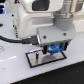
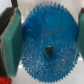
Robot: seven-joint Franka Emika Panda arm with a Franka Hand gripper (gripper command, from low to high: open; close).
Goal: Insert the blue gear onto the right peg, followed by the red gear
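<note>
The blue gear (image 2: pixel 47 30) fills the wrist view, a wide toothed disc with a dark spot at its hub. My gripper (image 2: pixel 46 45) is shut on it, and a green pad (image 2: pixel 11 42) presses its rim on either side. In the exterior view the blue gear (image 1: pixel 54 48) hangs in the gripper (image 1: pixel 54 50) just above the exterior view's right end of the grey black-edged plate (image 1: pixel 36 59). The right peg is hidden under the gear and fingers. A red patch (image 2: pixel 4 80) at the wrist view's corner may be the red gear; it is too cropped to tell.
The arm's white body (image 1: pixel 35 20) and a black cable (image 1: pixel 15 39) hang over the white table (image 1: pixel 20 72). The plate lies flat near the table's front.
</note>
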